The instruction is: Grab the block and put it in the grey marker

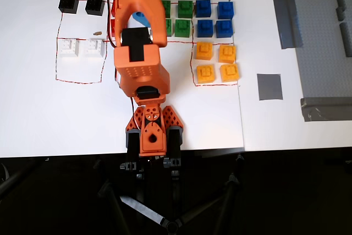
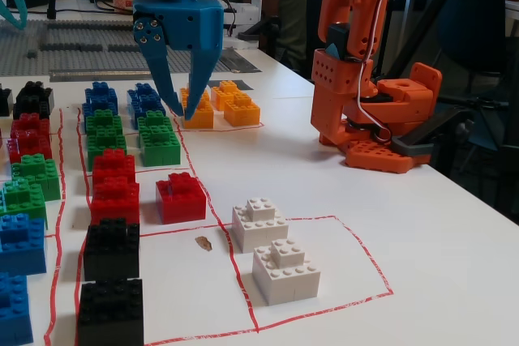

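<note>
Two white blocks lie inside a red-outlined box: one [image 1: 94, 48] [image 2: 259, 223] and another [image 1: 69, 48] [image 2: 285, 269] beside it. The grey marker [image 1: 269, 87] is a flat square patch at the right of the overhead view, past the yellow blocks [image 1: 215, 61]. In the fixed view my blue gripper [image 2: 183, 113] hangs point-down above the red and green blocks, well away from the white blocks. Its fingers stand slightly apart with nothing between them. From overhead the orange arm [image 1: 137, 64] hides nearly all of the gripper.
Rows of blue, green, red, black and yellow blocks fill the far side of the sheet. Red blocks [image 2: 180, 197] sit closest to the white ones. Grey tape strips [image 1: 286, 20] and a studded baseplate [image 1: 324, 42] lie right of the marker. The arm base [image 1: 151, 136] stands at the table's front edge.
</note>
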`<action>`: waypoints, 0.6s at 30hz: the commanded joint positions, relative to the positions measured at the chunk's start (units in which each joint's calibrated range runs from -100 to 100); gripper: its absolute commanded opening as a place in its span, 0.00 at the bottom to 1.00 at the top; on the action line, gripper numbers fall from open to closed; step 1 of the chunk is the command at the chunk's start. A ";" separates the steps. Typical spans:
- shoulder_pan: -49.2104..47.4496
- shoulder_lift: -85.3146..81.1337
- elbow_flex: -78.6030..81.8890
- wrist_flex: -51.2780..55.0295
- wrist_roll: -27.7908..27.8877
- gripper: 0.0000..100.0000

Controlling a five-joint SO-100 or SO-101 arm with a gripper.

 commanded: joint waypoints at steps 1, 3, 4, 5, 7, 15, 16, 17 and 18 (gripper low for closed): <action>-0.04 -1.30 -6.16 2.89 1.95 0.00; -0.04 -1.30 -6.16 2.89 1.86 0.00; -0.04 -1.30 -6.16 2.89 1.86 0.00; -0.04 -1.30 -6.16 2.89 1.76 0.00; -0.04 -1.30 -6.16 2.89 1.71 0.00; -0.46 -1.38 -6.80 3.37 1.32 0.00; -0.87 -1.47 -7.25 3.78 1.17 0.00; -1.37 -1.56 -7.89 4.27 1.07 0.00; -2.12 -1.64 -8.70 4.84 0.88 0.00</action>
